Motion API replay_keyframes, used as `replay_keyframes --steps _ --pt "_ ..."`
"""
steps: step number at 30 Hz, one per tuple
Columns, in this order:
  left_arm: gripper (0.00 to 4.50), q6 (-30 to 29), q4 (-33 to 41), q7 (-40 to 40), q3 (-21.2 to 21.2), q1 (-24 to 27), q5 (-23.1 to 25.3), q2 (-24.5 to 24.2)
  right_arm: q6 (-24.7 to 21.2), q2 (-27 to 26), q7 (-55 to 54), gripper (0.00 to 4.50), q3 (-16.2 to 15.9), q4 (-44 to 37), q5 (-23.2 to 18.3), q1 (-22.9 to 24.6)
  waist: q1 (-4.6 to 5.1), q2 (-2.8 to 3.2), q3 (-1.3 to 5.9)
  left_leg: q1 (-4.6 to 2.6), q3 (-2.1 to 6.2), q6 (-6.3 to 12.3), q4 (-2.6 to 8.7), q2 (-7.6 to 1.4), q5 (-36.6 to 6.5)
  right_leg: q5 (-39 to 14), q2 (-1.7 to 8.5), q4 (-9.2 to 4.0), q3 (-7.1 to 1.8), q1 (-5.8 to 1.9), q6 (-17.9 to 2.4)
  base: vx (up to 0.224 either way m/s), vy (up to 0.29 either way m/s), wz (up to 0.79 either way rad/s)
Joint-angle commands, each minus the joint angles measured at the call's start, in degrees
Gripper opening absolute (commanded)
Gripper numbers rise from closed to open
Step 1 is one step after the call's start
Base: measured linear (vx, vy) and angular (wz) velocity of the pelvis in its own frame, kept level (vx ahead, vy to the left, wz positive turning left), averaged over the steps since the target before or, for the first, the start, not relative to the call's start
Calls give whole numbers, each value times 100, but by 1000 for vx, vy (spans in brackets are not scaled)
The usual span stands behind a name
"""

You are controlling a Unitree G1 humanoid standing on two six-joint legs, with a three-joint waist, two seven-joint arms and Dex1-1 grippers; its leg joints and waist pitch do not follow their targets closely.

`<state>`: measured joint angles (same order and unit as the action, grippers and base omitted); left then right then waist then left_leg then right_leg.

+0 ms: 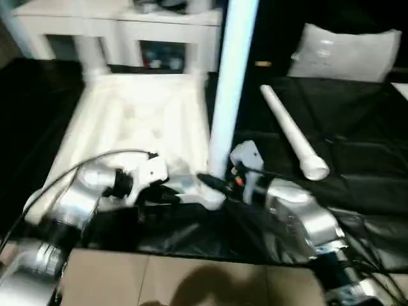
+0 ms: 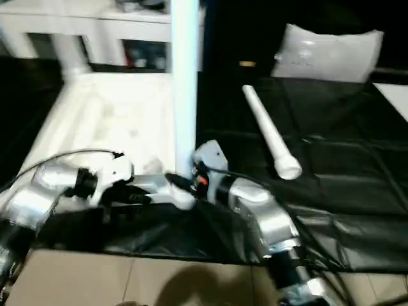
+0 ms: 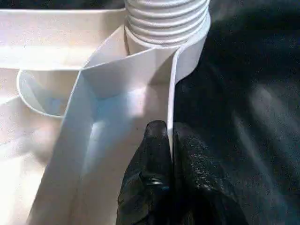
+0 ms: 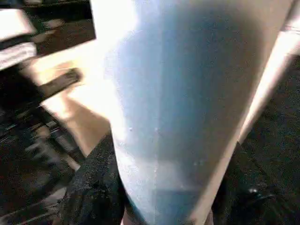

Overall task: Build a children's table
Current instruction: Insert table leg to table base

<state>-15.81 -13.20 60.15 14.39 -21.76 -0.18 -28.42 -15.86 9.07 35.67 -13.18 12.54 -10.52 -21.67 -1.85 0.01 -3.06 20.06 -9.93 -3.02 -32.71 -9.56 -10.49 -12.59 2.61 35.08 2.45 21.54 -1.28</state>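
Left eye view: upright leg (image 1: 231, 76) at centre frame, entering the near-right corner socket (image 3: 185, 44) of the inverted table top (image 1: 137, 121).
We hold the rim with our left claw (image 3: 169, 140) clenched on it and the leg with our right claw (image 4: 154, 197); risk: threads (image 3: 166, 18) crossing if the leg tilts, rim slipping. Spare leg (image 1: 292, 131) lies right on black-matted worktop (image 1: 363, 166); white furniture at upper left (image 1: 108, 29).
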Motion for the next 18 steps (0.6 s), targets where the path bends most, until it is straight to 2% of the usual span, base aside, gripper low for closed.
replay_keyframes --steps 1,2,3,4,6,8,11,13,15,18 --pt "0 -505 698 -588 -306 97 -48 162 -336 -47 -172 189 -168 600 239 216 -65 47 194 16 200 -94 477 -414 -1695 -1694 612 -502 -357 -140 -1070 0 0 0" --pt "0 -1107 1335 -906 -375 335 4 434 -291 -133 -366 189 -81 671 258 166 -66 30 194 19 171 -26 457 -394 -1572 -1530 594 -499 -356 -139 -1082 0 0 0" --pt "0 -1393 1650 -1066 -375 439 38 597 -268 -180 -501 189 -29 739 274 128 -54 30 201 19 165 -27 456 -412 -1493 -1426 615 -487 -361 -158 -1141 0 0 0" --pt "0 -1801 2065 -1295 -326 548 60 850 -239 -238 -668 189 41 867 306 64 -58 -17 197 24 139 49 432 -391 -1382 -1380 585 -510 -343 -150 -1152 0 0 0" --pt "0 -1913 2178 -1364 -268 568 85 948 -233 -259 -724 189 60 918 323 39 -81 14 187 32 142 90 425 -376 -1325 -1510 583 -534 -342 -144 -1107 0 0 0" --pt "0 -2081 2356 -1584 46 581 223 1102 -207 -344 -844 189 95 1068 348 -25 -83 -55 193 35 142 111 430 -374 -1331 -1555 558 -540 -334 -144 -1036 0 0 0" --pt "0 -2078 2229 -1691 248 526 480 1004 -240 -395 -790 189 57 1084 337 -22 -116 -41 173 21 149 100 443 -377 -1477 -1732 551 -563 -333 -117 -911 0 0 0" --pt "0 -2189 2208 -1778 228 483 575 963 -265 -425 -741 189 33 1066 335 0 -131 -46 161 3 155 40 453 -373 -1641 -1959 548 -584 -338 -96 -799 0 0 0" --pt "0 -2288 2252 -1799 185 472 588 964 -285 -462 -746 189 65 1087 305 -3 -135 -29 167 -5 163 -15 463 -381 -1696 -1972 555 -578 -341 -94 -794 0 0 0" --pt "0 -2360 2282 -1817 152 445 577 898 -240 -520 -674 189 153 1162 194 -40 -127 -42 180 15 168 -20 460 -372 -1635 -1807 557 -563 -341 -113 -826 0 0 0"
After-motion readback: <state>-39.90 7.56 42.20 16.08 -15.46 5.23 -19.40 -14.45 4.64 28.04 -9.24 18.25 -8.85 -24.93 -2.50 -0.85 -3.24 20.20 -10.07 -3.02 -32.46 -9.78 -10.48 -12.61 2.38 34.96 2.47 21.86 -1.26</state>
